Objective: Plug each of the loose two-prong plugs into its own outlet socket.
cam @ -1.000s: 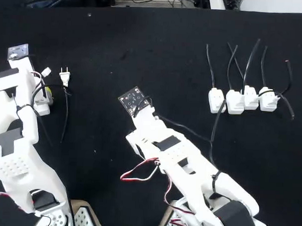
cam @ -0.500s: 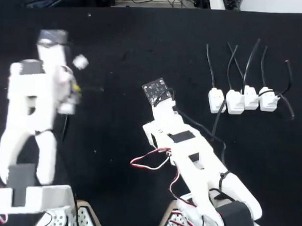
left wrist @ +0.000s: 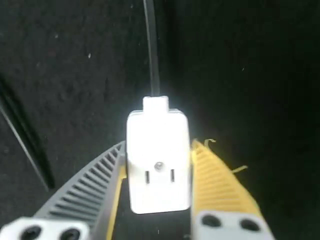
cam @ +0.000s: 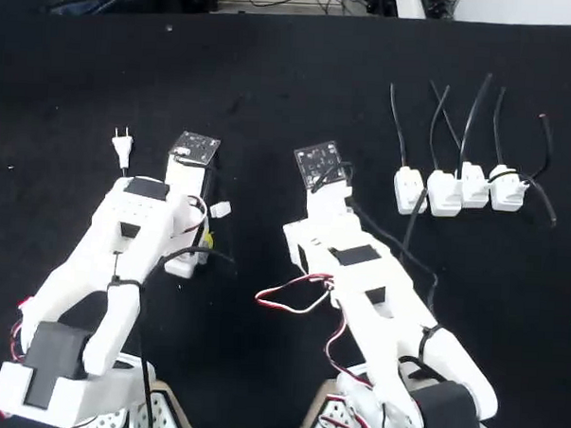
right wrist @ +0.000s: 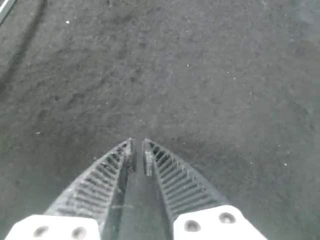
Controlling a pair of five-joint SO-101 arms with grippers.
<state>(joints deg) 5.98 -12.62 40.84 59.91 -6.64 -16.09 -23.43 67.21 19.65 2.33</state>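
Left gripper (left wrist: 160, 147): we have its grey and yellow fingers clamped on the two long sides of a white outlet socket (left wrist: 158, 135). The slotted face is turned up toward the wrist camera, and the black cord (left wrist: 151, 45) trails off the far end.
Right gripper (right wrist: 138, 150): its fingers are pressed together on nothing, over bare black cloth (right wrist: 210, 75).
Loose plug (cam: 122, 148): it lies on the cloth just beside the left arm, prongs pointing away from us.
Finished pairs (cam: 462, 189): a row of white blocks with cords sits well apart, on the right.
Handling, as we judge it: both pieces are light, hard and smooth plastic, so a slack pinch could twist. The cords are springy and may tug.
Where we would hold the plug: by the flat sides of the body behind the prongs, never by the cord or the thin prongs.
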